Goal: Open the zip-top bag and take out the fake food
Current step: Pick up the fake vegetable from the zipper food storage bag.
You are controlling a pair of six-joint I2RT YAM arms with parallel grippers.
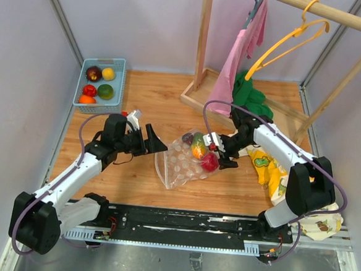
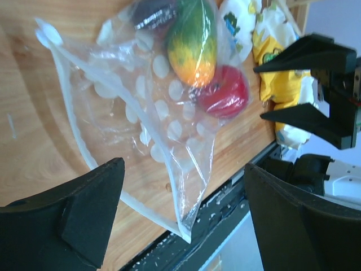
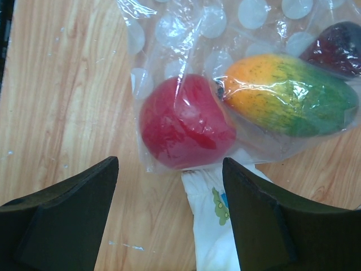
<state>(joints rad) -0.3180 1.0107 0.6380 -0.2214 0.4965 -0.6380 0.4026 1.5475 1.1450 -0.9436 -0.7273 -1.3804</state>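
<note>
The zip-top bag [image 1: 177, 165] lies flat on the wooden table, between the two grippers. Its fake food is bunched at the right end: a red fruit [image 1: 210, 162], an orange-green mango [image 1: 198, 148] and a dark purple piece [image 1: 187, 138]. In the left wrist view the bag's white zip edge [image 2: 84, 147] faces my left gripper [image 2: 183, 169], which is open with only the bag's near corner between its fingers, untouched. My right gripper [image 3: 170, 164] is open just short of the red fruit [image 3: 183, 121], beside the mango [image 3: 287, 93], holding nothing.
A blue basket [image 1: 118, 84] at the back left holds several other fruits. A wooden clothes rack [image 1: 203, 44] with a pink garment [image 1: 235, 59], yellow hanger [image 1: 286, 43] and green cloth [image 1: 248, 94] stands back right. Cartoon-print cloth [image 1: 271, 170] lies under the right arm, reaching under the bag [image 3: 217, 226].
</note>
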